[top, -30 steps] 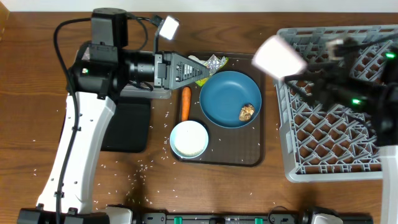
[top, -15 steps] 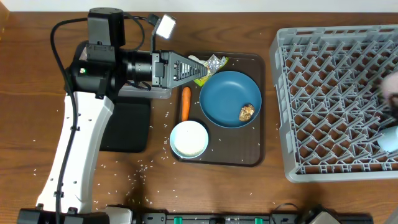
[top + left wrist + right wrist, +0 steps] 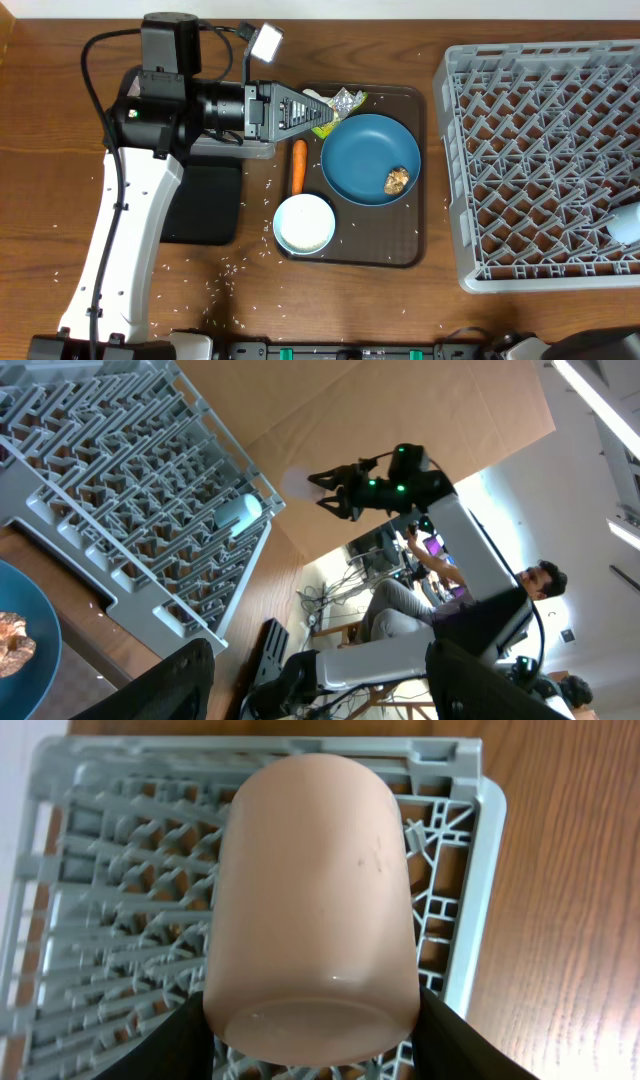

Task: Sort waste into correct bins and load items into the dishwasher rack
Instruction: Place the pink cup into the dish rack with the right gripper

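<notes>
At the left, the left gripper hovers spread wide just beside the green-and-silver foil wrapper at the far edge of the brown serving tray, probably lined up to pinch it. Rightward sits the large grey lattice dishwasher rack. The overhead view misses the right gripper; its wrist view shows it clamping the small pink cup above the rack's corner, seemingly ready to set it down.

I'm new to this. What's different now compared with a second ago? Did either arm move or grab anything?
The right gripper, holding the pink cup, swung off the grey rack toward its right edge and out of the overhead view. It is now above a rack corner. The left gripper, open by the foil wrapper, stayed put, as did the blue plate, white bowl and carrot.
</notes>
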`<action>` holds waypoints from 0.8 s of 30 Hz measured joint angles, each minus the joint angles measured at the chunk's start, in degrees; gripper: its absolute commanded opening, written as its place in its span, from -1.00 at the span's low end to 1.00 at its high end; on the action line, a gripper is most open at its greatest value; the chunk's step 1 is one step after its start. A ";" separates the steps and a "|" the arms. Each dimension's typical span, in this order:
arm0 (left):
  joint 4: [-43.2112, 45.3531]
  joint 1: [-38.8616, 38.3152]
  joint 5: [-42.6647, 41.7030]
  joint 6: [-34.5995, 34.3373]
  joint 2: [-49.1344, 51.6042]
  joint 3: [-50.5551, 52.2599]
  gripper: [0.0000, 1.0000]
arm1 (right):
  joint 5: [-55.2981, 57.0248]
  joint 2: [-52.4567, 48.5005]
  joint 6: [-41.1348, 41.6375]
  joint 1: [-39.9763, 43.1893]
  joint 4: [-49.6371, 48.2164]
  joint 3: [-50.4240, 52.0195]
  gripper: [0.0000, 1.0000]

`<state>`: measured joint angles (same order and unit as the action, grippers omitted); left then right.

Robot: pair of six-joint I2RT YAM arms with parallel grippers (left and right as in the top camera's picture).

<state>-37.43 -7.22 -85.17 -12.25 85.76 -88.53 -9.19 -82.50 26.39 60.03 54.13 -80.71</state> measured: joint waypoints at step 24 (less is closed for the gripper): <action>-0.13 0.00 0.09 0.02 0.00 0.00 0.35 | -16.33 -12.09 8.74 3.69 -7.69 -0.33 0.99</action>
<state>-37.56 -7.22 -85.08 -12.23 85.76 -88.53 -25.52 -94.59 35.14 63.72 46.44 -81.03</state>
